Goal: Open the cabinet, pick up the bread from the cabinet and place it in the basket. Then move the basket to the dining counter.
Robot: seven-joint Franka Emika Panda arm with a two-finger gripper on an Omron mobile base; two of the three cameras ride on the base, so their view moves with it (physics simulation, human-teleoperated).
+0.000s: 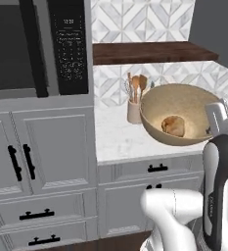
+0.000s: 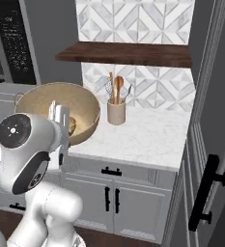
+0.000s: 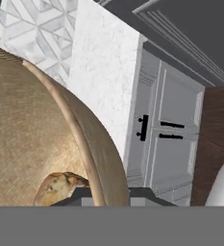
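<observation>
Partly hidden: right rim of the wide, round, tan-beige basket (image 1: pixel 184 105), covered by the white-and-dark robot arm (image 1: pixel 222 162) in the left base view. In the right base view, much of the lumpy golden-brown bread roll (image 2: pixel 72 124) masked behind the hand. Cut off at the hand view's left and lower edges: the basket (image 3: pixel 46 129) and the bread (image 3: pixel 60 187). Two-finger gripper (image 3: pixel 105 196) barely visible, fingertips clipped at the bottom, astride the basket rim. Small but visible: wooden spoons or spatulas in the cream cylindrical crock (image 1: pixel 134 110).
</observation>
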